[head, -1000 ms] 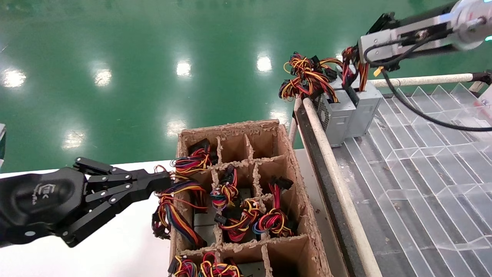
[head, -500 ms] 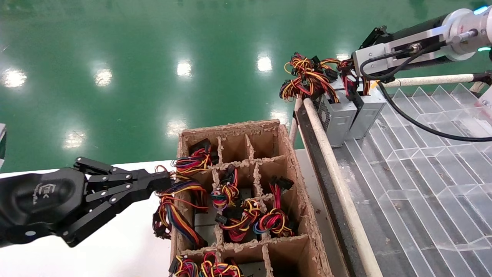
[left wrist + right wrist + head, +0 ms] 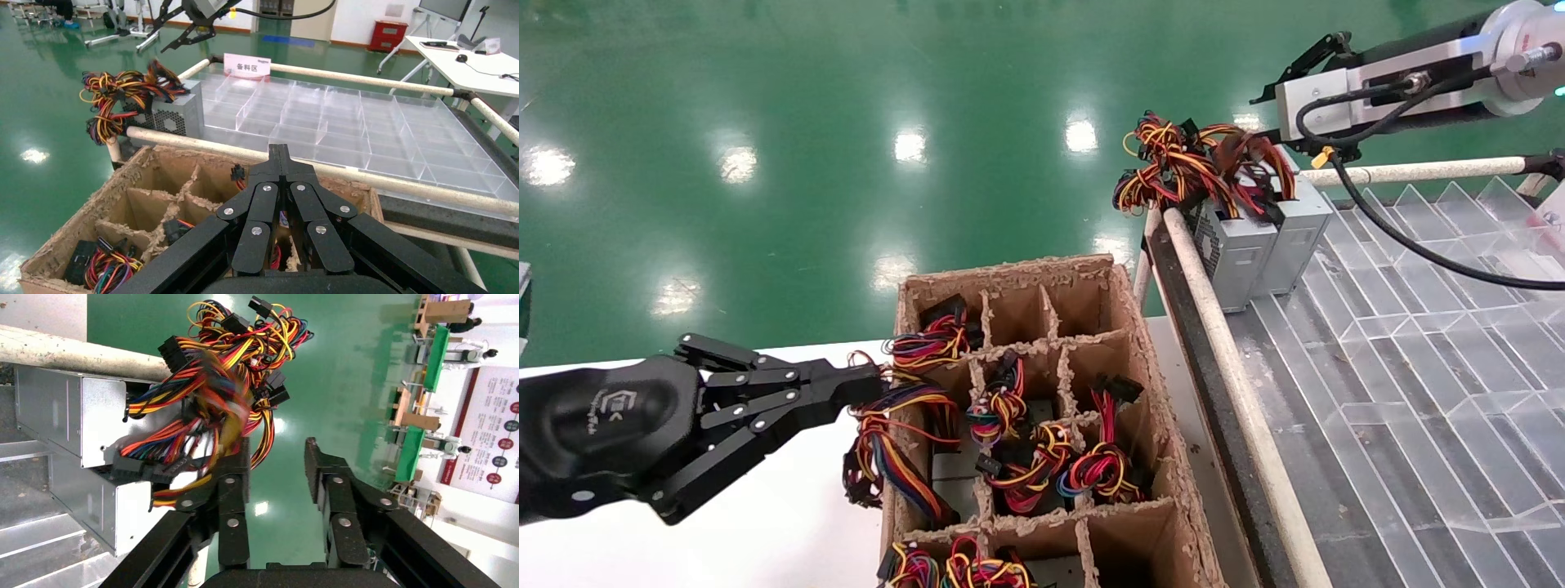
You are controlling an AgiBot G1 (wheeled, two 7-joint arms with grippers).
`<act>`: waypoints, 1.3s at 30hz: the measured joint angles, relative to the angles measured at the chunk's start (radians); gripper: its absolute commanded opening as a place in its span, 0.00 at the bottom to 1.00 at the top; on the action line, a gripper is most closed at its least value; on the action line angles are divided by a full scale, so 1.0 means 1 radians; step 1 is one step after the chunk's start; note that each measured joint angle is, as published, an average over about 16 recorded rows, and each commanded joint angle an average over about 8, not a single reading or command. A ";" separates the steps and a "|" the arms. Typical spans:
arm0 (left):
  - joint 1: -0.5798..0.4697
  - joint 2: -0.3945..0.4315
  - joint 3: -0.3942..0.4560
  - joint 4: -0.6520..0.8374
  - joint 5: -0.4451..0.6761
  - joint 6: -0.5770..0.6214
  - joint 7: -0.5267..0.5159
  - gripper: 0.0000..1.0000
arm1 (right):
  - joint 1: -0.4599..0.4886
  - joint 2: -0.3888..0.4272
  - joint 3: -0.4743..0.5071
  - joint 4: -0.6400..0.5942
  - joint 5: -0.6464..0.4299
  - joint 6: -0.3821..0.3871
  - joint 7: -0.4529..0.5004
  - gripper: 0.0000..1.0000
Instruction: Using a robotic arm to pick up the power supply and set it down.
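Two silver-grey power supplies stand side by side at the far left corner of the clear tray. The power supply [image 3: 1299,233] nearer the tray's middle has its red, yellow and black wires [image 3: 1246,159] draped over its top. My right gripper [image 3: 1307,65], on its silver wrist block, hovers just above it, open and holding nothing. In the right wrist view the open right gripper [image 3: 278,456] frames green floor, with the power supply [image 3: 104,499] and wires [image 3: 214,398] beside one finger. My left gripper [image 3: 874,384] is shut and parked at the cardboard box's left edge.
The brown cardboard box [image 3: 1140,384] has divider cells holding several more wired units. A padded rail [image 3: 1222,327] edges the clear divider tray [image 3: 1418,367]. The other power supply [image 3: 1234,253] sits against that rail. Green floor lies beyond.
My right gripper let go of the power supply beside the other one and shifted slightly. The wires dropped onto the power supply. The left arm stayed still.
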State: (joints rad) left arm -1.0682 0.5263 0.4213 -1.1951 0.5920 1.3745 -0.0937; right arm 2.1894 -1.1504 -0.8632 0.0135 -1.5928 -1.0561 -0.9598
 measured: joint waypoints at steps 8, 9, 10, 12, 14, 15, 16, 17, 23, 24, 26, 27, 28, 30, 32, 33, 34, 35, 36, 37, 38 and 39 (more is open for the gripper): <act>0.000 0.000 0.000 0.000 0.000 0.000 0.000 0.00 | 0.009 0.026 0.028 0.021 0.041 -0.059 -0.027 1.00; 0.000 0.000 0.000 0.000 0.000 0.000 0.000 0.00 | 0.006 0.031 0.033 0.028 0.049 -0.067 -0.026 1.00; 0.000 0.000 0.000 0.000 0.000 0.000 0.000 0.00 | 0.002 0.036 0.039 0.036 0.057 -0.076 -0.024 1.00; 0.000 0.000 0.000 0.000 0.000 0.000 0.000 0.00 | -0.009 0.048 0.052 0.056 0.076 -0.093 -0.017 1.00; 0.000 0.000 0.000 0.000 0.000 0.000 0.000 0.00 | -0.026 0.061 0.066 0.081 0.097 -0.110 -0.004 1.00; 0.000 0.000 0.000 0.000 0.000 0.000 0.000 0.00 | -0.036 0.068 0.073 0.095 0.107 -0.117 0.006 1.00; 0.000 0.000 0.000 0.000 0.000 0.000 0.000 0.00 | -0.048 0.074 0.080 0.109 0.118 -0.123 0.017 1.00; 0.000 0.000 0.000 0.000 0.000 0.000 0.000 0.00 | -0.062 0.081 0.087 0.125 0.129 -0.128 0.029 1.00; 0.000 0.000 0.000 0.000 0.000 0.000 0.000 0.00 | -0.166 0.126 0.137 0.239 0.203 -0.160 0.141 1.00; 0.000 0.000 0.000 0.000 0.000 0.000 0.000 0.00 | -0.186 0.135 0.146 0.260 0.216 -0.165 0.162 1.00; 0.000 0.000 0.000 0.000 0.000 0.000 0.000 0.00 | -0.224 0.151 0.164 0.301 0.243 -0.176 0.202 1.00; 0.000 0.000 0.000 0.000 0.000 0.000 0.000 0.00 | -0.243 0.160 0.173 0.322 0.256 -0.182 0.223 1.00; 0.000 0.000 0.000 0.000 0.000 0.000 0.000 0.00 | -0.262 0.168 0.182 0.343 0.269 -0.188 0.243 1.00; 0.000 0.000 0.000 0.000 0.000 0.000 0.000 0.00 | -0.301 0.185 0.200 0.385 0.296 -0.199 0.284 1.00; 0.000 0.000 0.000 0.000 0.000 0.000 0.000 0.00 | -0.339 0.202 0.218 0.427 0.323 -0.211 0.325 1.00; 0.000 0.000 0.000 0.000 0.000 0.000 0.000 0.00 | -0.359 0.210 0.228 0.448 0.336 -0.216 0.345 1.00; 0.000 0.000 0.000 0.000 0.000 0.000 0.000 0.00 | -0.378 0.219 0.237 0.469 0.350 -0.222 0.366 1.00; 0.000 0.000 0.000 0.000 0.000 0.000 0.000 0.00 | -0.397 0.227 0.246 0.490 0.363 -0.228 0.386 1.00; 0.000 0.000 0.000 0.000 0.000 0.000 0.000 0.00 | -0.417 0.235 0.255 0.511 0.377 -0.234 0.407 1.00; 0.000 0.000 0.000 0.000 0.000 0.000 0.000 0.00 | -0.436 0.244 0.264 0.532 0.391 -0.239 0.428 1.00; 0.000 0.000 0.000 0.000 0.000 0.000 0.000 0.00 | -0.456 0.252 0.273 0.553 0.404 -0.245 0.448 1.00; 0.000 0.000 0.000 0.000 0.000 0.000 0.000 0.00 | -0.475 0.261 0.283 0.575 0.418 -0.251 0.469 1.00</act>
State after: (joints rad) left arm -1.0682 0.5263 0.4213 -1.1951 0.5920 1.3745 -0.0937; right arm 1.7140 -0.8895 -0.5806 0.5883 -1.1752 -1.3068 -0.4908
